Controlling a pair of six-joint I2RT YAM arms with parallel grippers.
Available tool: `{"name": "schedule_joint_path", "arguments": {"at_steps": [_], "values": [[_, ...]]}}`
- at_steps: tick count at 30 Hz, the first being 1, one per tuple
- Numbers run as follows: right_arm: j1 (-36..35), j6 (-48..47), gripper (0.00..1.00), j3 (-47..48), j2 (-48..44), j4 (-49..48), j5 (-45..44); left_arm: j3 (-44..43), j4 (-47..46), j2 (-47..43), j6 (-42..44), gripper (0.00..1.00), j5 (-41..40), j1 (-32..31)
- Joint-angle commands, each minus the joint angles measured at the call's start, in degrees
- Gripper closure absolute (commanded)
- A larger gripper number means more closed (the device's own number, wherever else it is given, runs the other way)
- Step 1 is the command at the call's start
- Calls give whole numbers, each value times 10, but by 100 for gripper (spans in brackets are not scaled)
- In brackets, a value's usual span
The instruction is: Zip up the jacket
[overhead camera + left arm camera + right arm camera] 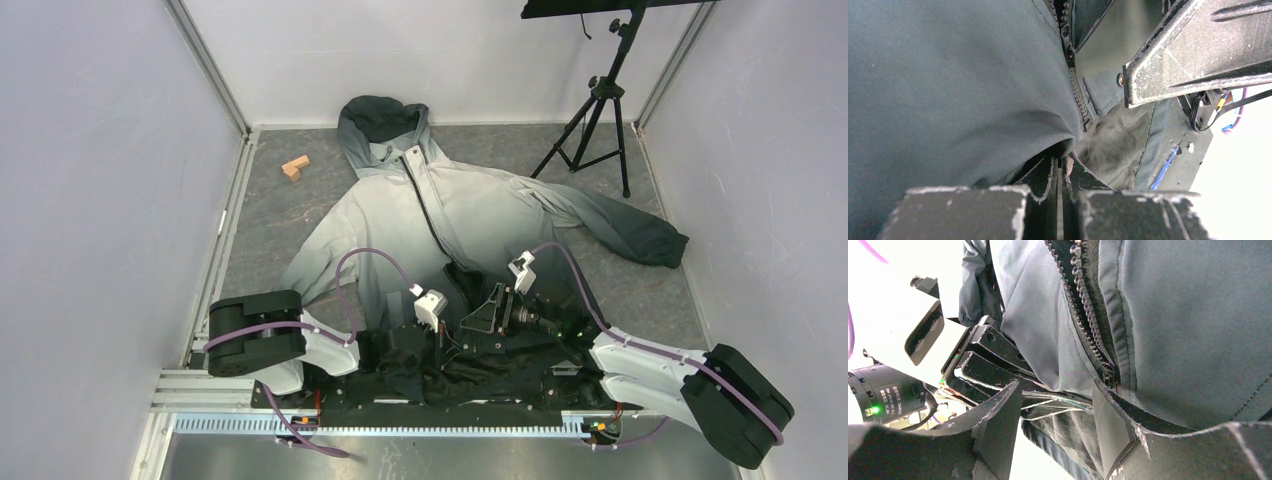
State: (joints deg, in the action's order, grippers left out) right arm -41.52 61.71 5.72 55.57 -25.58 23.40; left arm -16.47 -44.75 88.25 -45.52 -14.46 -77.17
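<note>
Grey table [270, 215], jacket [470, 210] hem apparently pinched by left gripper [1062, 161], right gripper [1055, 388] apart, label [895, 392] illegible.

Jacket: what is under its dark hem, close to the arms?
Nothing under the jacket shows: its dark hem covers the near part of the table. The left gripper pinches that hem beside the zipper.

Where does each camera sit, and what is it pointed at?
Top external: above, behind the arms, looking down on the jacket; both arms show.
Left wrist: on the left arm, facing the zipper; left end effector pinches the jacket.
Right wrist: on the right arm, facing the zipper; right end effector stands open.
Shared: both wrist views show the zipper's bottom and each other's end effector.
</note>
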Motion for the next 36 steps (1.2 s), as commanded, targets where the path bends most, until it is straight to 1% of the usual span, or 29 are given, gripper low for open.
{"name": "schedule_joint_path", "arguments": {"at_steps": [1,7,9,13,17,18,19,20,21,22,24,25,26,27,29,30,31,33,34,35,36], "values": [[-1,14,41,5,4,-25,-5,1,-26,3,21,98,-3,1],[-1,8,42,10,4,12,-14,3,-25,2,21,98,-4,1],[0,-29,41,37,-3,63,-21,3,-25,1,21,98,-4,1],[0,-196,34,129,-26,236,-63,5,-26,-1,22,98,-5,1],[-1,-401,30,192,-37,348,-71,8,-31,-4,22,98,-7,1],[-1,-449,24,196,-36,358,-62,9,-35,-2,22,98,-7,1],[-1,-495,12,198,-33,362,-38,9,-37,-1,22,98,-6,1],[0,-552,5,205,-30,371,-15,9,-39,0,21,98,-6,1],[0,-602,2,214,-22,385,5,9,-41,0,20,98,-6,1],[0,-656,2,234,-13,414,8,11,-43,-1,20,98,-6,2],[-6,-714,3,265,5,441,-14,14,-50,-3,20,98,-6,1],[-7,-732,4,271,11,441,-13,19,-56,-4,20,98,-7,1],[-7,-751,8,280,17,447,0,23,-63,-6,20,98,-7,1],[-7,-768,14,286,23,450,17,27,-69,-7,20,98,-6,1],[-6,-785,31,290,30,449,48,38,-82,-11,22,98,-6,1],[-6,-795,42,296,36,460,61,42,-93,-13,23,98,-4,1],[-7,-809,50,303,41,473,70,46,-101,-12,26,98,-2,2],[-7,-834,58,305,43,482,77,49,-113,-10,30,98,3,1],[-7,-853,58,301,37,478,79,50,-117,-9,32,98,6,1],[-7,-875,61,291,29,470,85,51,-122,-8,35,98,7,1],[-7,-908,66,276,21,460,96,52,-127,-6,36,98,9,1]]}}
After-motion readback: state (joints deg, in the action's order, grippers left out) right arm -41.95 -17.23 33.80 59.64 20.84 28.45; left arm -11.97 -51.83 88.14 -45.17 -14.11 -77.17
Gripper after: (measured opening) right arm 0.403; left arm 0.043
